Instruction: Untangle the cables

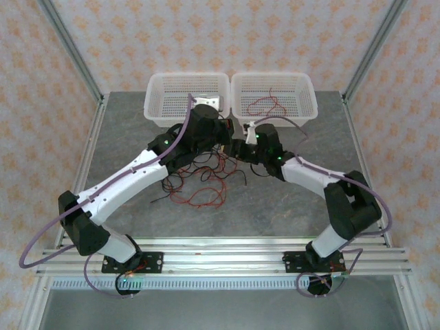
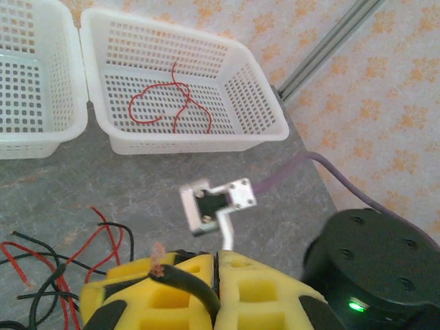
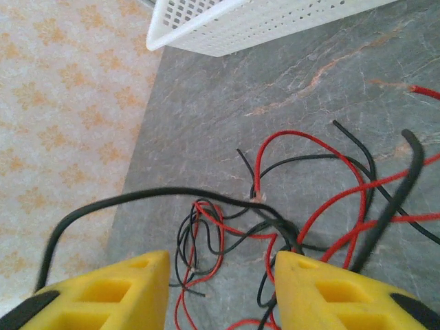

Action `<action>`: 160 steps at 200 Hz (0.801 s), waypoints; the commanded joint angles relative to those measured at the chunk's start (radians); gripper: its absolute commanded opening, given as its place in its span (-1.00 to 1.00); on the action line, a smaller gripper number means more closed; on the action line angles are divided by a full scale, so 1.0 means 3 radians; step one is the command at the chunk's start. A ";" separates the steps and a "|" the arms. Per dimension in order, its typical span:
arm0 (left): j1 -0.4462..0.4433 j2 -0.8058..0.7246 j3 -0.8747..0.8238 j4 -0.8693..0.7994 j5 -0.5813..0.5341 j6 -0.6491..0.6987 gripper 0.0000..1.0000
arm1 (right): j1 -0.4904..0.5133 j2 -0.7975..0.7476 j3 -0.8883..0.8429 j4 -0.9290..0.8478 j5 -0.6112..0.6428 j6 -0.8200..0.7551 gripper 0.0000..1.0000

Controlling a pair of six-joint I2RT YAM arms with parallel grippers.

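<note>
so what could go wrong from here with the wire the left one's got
1. The left gripper pinches the black wire close to its bare tip, so a pull may slip it free.
2. The right gripper stands open over the tangle with several red and black strands well below its fingers; closing down there may catch more than one.
</note>
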 commanded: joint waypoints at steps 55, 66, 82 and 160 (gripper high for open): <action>-0.0011 -0.0097 0.0532 -0.0123 0.0019 0.0171 -1.00 | 0.0084 0.0844 0.0014 0.0385 0.0390 0.0280 -0.30; -0.0009 -0.0097 0.0607 -0.0150 -0.0011 0.0197 -1.00 | 0.0109 0.0960 -0.0003 0.0463 0.0366 0.0314 -0.31; -0.0011 -0.0098 0.0692 -0.0179 -0.0051 0.0225 -1.00 | 0.0157 0.1093 -0.0025 0.0562 0.0353 0.0350 -0.32; -0.0010 0.0068 0.1667 -0.0669 -0.0467 0.0567 -1.00 | 0.0208 0.1073 -0.0329 0.0647 0.0534 0.0342 -0.27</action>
